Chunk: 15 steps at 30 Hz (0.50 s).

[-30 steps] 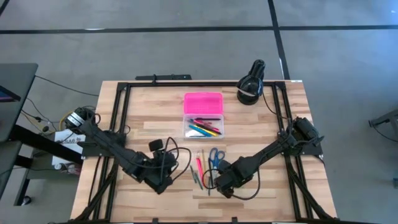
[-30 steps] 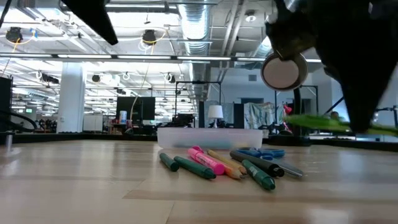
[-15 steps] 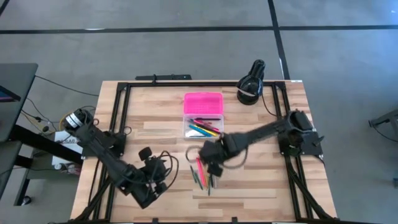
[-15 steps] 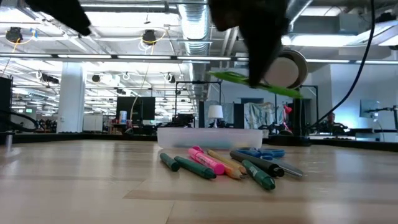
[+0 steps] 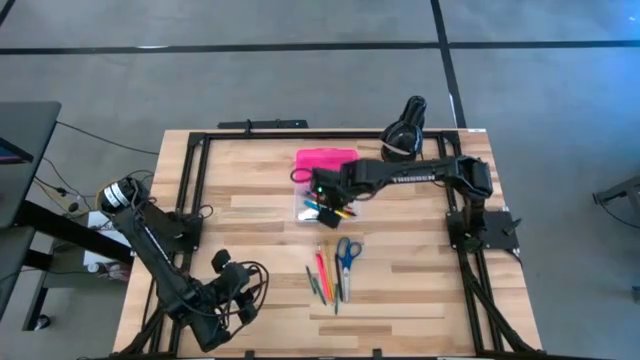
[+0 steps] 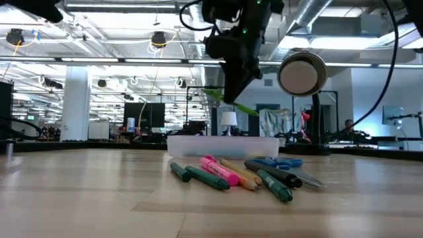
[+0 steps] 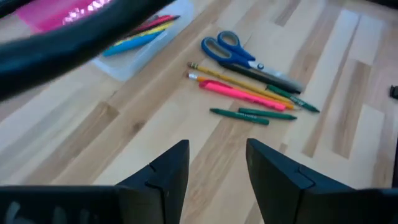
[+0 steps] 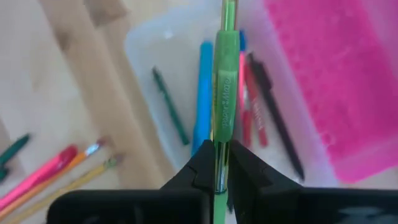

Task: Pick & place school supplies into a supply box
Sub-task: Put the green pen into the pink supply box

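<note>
right gripper (image 8: 217, 167) clamped on green pen (image 8: 224, 93) | print unreadable | left gripper (image 7: 214, 165) apart

The green pen (image 8: 224, 93) runs off the right wrist view's top edge, and its lower part shows again below the right gripper (image 8: 219, 163) fingers. In the high view that gripper covers part of the supply box (image 5: 322, 158) beneath it. In the low view, pens inside the box cannot be told.
</note>
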Tool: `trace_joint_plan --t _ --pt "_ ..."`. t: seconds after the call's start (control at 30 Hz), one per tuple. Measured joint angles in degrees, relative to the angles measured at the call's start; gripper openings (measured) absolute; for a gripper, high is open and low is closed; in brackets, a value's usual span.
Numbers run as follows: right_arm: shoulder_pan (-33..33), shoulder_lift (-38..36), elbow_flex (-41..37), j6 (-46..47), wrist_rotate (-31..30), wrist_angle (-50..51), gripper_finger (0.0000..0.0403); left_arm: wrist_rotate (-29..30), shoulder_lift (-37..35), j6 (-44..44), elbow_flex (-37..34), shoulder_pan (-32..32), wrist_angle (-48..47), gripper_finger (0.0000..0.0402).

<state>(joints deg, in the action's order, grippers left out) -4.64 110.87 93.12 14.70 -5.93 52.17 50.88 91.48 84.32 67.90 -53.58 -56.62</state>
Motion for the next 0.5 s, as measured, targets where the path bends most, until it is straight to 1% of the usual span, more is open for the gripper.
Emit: trace_joint_plan --t 0.13,0.3,0.4,0.5 --pt "-2.4 0.0 0.0 -0.6 0.0 -2.1 0.0014 -3.9 0.0 0.8 0.0 0.7 0.0 0.0155" --pt "-3.5 0.0 0.0 -4.4 0.1 -3.9 0.0014 -9.5 0.0 -0.8 0.0 2.5 -0.6 0.0155" --pt "-3.7 0.0 -0.4 -7.2 0.4 -4.5 0.0015 -10.1 0.0 -0.9 0.0 3.3 -1.1 0.0155" --pt "-3.8 0.0 -2.8 -8.4 2.7 -5.2 0.0014 -9.7 0.0 -1.0 0.0 4.0 -1.1 0.0155"
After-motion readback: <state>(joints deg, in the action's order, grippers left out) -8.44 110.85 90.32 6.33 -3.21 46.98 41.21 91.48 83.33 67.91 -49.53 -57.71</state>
